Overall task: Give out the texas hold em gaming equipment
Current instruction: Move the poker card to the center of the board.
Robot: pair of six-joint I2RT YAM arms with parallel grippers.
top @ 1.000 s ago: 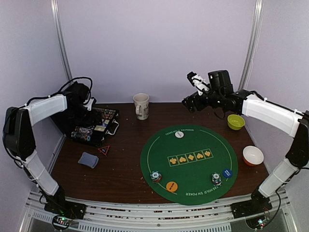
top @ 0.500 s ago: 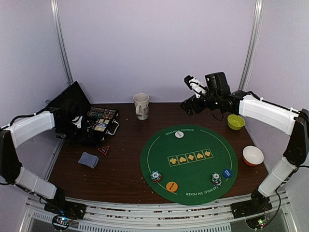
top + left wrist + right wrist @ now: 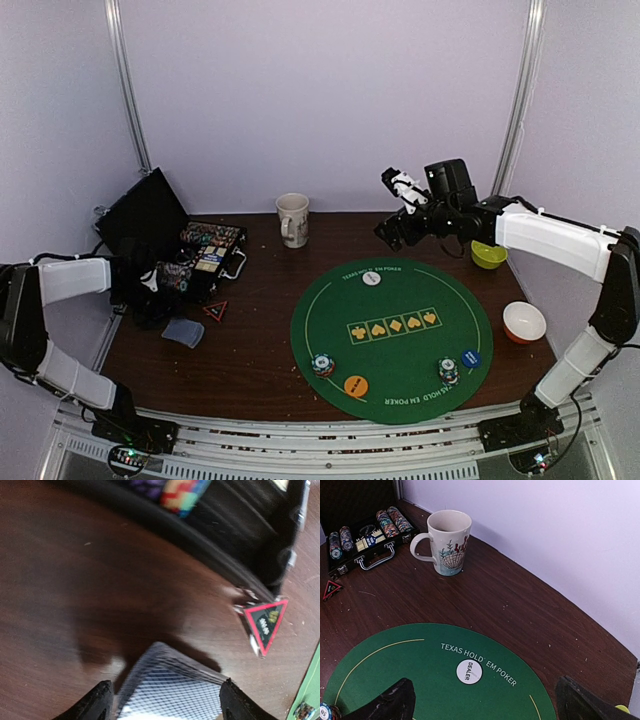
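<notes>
The grey-blue-backed deck of cards (image 3: 183,332) lies on the brown table left of the green mat (image 3: 330,300). My left gripper (image 3: 152,300) hangs low just over it. In the left wrist view the deck (image 3: 170,690) sits between the two spread fingers of the left gripper (image 3: 165,707), which is open. On the mat lie a white dealer button (image 3: 371,279), an orange disc (image 3: 356,385), a blue disc (image 3: 471,358) and two chip stacks (image 3: 322,365) (image 3: 448,371). My right gripper (image 3: 395,228) is open and empty above the mat's far edge, over the dealer button (image 3: 469,671).
An open black chip case (image 3: 195,255) stands at the back left, with a red triangle marker (image 3: 215,310) beside it. A beige mug (image 3: 292,218) is behind the mat. A yellow-green bowl (image 3: 488,252) and a white bowl (image 3: 524,322) are at the right.
My left arm has swung down from the chip case to low over the deck of cards. My right gripper has shifted slightly and dropped a little.
</notes>
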